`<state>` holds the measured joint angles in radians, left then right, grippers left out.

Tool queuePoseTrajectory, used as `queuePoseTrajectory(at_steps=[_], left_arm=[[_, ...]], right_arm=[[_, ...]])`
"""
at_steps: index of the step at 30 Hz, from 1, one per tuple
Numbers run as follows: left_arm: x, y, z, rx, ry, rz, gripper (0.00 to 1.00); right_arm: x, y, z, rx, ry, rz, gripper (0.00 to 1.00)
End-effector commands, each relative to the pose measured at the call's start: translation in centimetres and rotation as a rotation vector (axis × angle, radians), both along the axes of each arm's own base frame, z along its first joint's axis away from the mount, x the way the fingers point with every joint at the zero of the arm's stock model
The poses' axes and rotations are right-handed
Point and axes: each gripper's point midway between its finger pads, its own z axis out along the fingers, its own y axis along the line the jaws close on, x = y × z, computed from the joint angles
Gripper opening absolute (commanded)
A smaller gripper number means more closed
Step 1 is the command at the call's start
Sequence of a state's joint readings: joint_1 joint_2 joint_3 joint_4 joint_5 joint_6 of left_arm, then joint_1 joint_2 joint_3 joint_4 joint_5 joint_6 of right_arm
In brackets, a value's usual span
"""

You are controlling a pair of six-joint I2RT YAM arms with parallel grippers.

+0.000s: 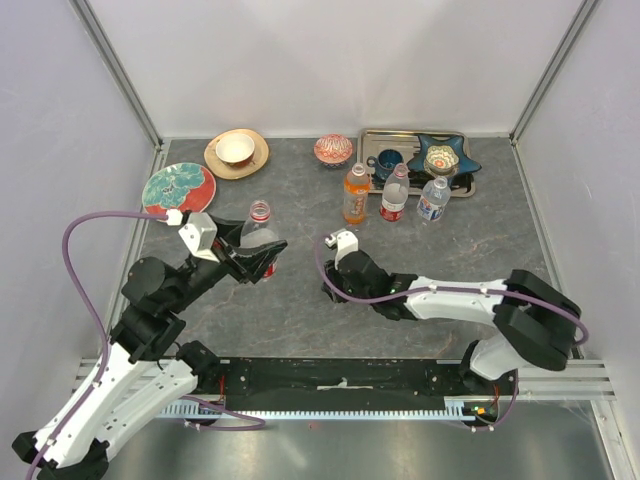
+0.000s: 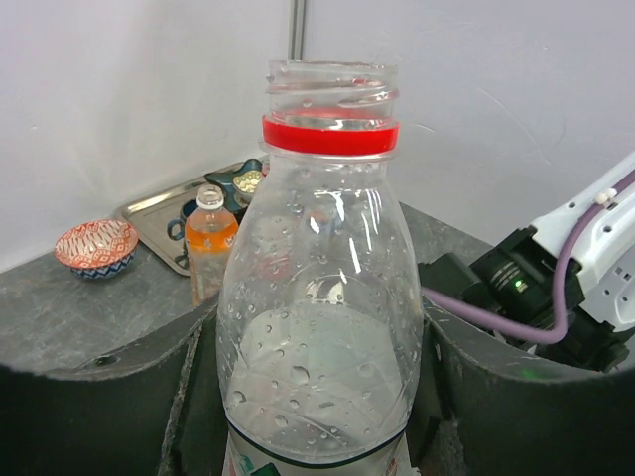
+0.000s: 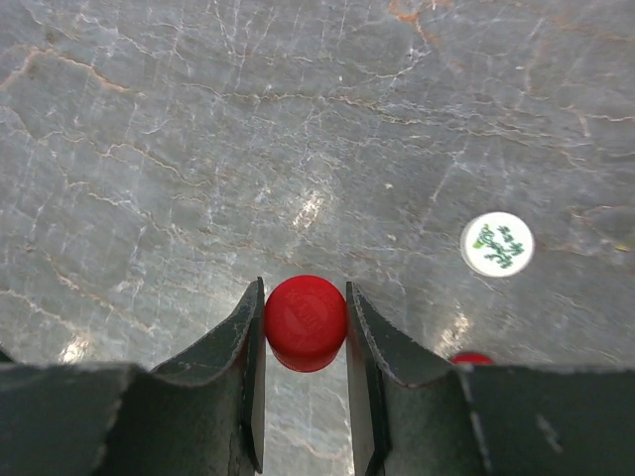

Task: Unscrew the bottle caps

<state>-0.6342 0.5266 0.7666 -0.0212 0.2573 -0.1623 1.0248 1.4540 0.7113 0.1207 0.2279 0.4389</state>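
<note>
Two robot arms reach over a grey, stone-patterned tabletop (image 1: 480,250). Left jaws are clamped on the body of a clear bottle (image 2: 317,327) — upright, cap off, a red ring at its neck — held in the air left of centre. Right jaws pinch a red cap (image 3: 305,322) low over the tabletop, with a white cap (image 3: 497,244) lying nearby. Three more bottles (image 1: 395,193) stand at the far side, just before a metal tray (image 1: 372,137).

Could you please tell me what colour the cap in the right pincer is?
Plain red cap; right wrist view shows it best.
</note>
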Motion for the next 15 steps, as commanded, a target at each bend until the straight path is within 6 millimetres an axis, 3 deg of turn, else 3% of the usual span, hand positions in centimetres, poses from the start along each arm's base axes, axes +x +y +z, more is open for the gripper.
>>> queuePoseTrajectory(at_steps=[1,3,6,11,13,14,15], left_arm=[[0.5,1.0,-0.7,0.007,-0.013,0.060,0.52],[0.5,1.1,-1.1,0.008,-0.010,0.067,0.52],[0.5,1.3,-1.3,0.012,-0.011,0.074,0.53],[0.5,1.2,-1.8,0.028,-0.005,0.070,0.53],[0.5,1.2,-1.9,0.030,-0.004,0.070,0.53],[0.6,1.1,-2.2,0.035,0.002,0.069,0.53],[0.6,1.1,-2.3,0.034,0.000,0.069,0.53]], right_arm=[[1.1,3.6,0.7,0.098,0.006,0.015,0.00],[0.9,3.6,-1.7,0.055,0.049,0.011,0.00],[0.4,3.8,-3.6,0.037,0.099,0.013,0.00],[0.0,3.4,-5.0,0.020,0.135,-0.003,0.00],[-0.1,3.1,-5.4,0.004,0.144,-0.005,0.07],[-0.4,3.0,-5.6,-0.009,0.150,-0.001,0.18],[-0.5,2.9,-5.6,-0.011,0.150,-0.003,0.23]])
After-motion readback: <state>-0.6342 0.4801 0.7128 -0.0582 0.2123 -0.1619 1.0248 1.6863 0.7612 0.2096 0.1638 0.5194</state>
